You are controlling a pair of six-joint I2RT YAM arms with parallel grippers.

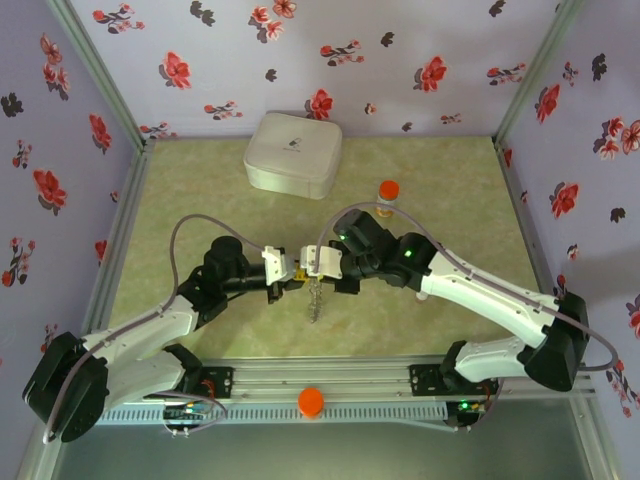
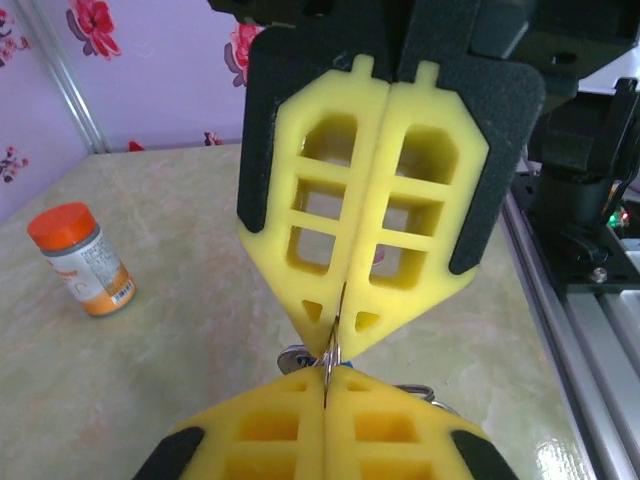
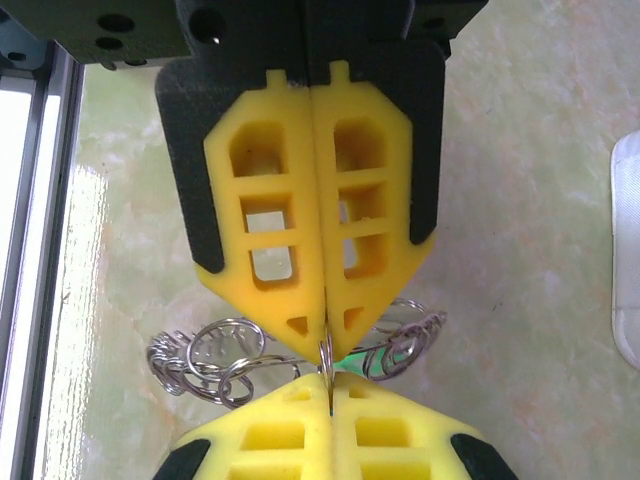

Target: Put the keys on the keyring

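My two grippers meet tip to tip above the middle of the table. The left gripper (image 1: 287, 278) (image 2: 328, 378) and the right gripper (image 1: 316, 268) (image 3: 330, 388) are both shut on the same thin silver ring (image 2: 331, 352) (image 3: 326, 352) of the keyring. The rest of the keyring, a chain of linked metal loops (image 3: 205, 362), hangs below the pinch and dangles toward the table (image 1: 315, 300). A blue key head (image 2: 297, 361) peeks out just under the left gripper's tips. A green key head (image 3: 375, 362) shows beside the right gripper's tips. The key blades are hidden.
An orange-capped bottle (image 1: 388, 194) (image 2: 84, 260) stands just behind the grippers. A white square case (image 1: 293, 153) (image 3: 628, 250) lies at the back. An orange cap (image 1: 311, 401) sits on the front rail (image 2: 590, 330). Flowered walls enclose three sides.
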